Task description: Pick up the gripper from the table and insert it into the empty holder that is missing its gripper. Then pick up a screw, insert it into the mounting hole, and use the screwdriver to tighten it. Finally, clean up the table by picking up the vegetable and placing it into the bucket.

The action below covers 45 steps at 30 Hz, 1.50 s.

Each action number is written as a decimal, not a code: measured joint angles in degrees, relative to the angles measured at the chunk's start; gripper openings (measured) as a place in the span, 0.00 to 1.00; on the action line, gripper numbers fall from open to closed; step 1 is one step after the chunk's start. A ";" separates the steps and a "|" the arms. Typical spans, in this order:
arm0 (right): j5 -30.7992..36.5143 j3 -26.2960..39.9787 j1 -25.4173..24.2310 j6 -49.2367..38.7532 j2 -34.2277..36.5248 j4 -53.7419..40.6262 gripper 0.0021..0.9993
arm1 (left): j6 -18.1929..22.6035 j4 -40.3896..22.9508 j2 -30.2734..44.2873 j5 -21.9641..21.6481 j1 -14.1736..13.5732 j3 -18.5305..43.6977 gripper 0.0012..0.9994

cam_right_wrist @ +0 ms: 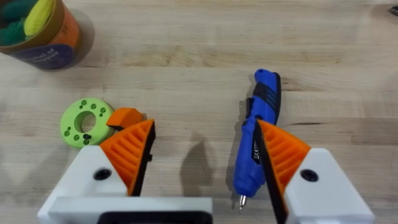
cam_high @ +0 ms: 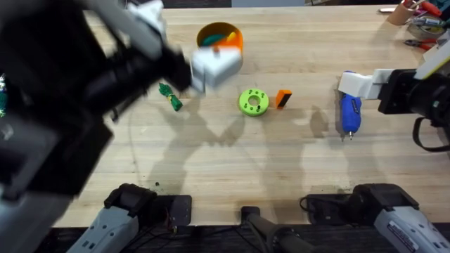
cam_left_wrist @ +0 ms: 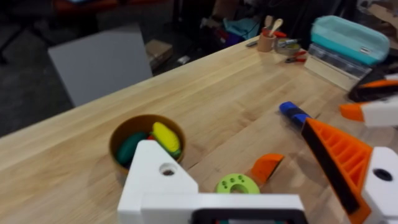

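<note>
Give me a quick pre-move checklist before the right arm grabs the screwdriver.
1. Right gripper open wide: ok.
2. Screwdriver lying flat on the table, beside one right finger rather than centred: not ok.
3. Green disc and orange piece apart from the screwdriver: ok.
4. Left gripper raised near the bucket, away from the right arm: ok.
5. Vegetable on the table, not in the bucket: not ok.
</note>
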 joint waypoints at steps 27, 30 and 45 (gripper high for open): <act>0.00 0.00 0.00 0.34 0.01 -0.71 0.92 | -4.80 -37.99 8.14 -27.37 3.70 20.00 0.99; 0.00 0.00 0.00 0.44 0.02 -0.69 0.92 | -8.13 -44.01 13.20 -28.06 6.43 24.35 0.99; 0.00 0.00 0.00 0.44 0.00 -0.71 0.92 | -18.52 -47.51 30.75 -26.32 10.74 25.06 0.99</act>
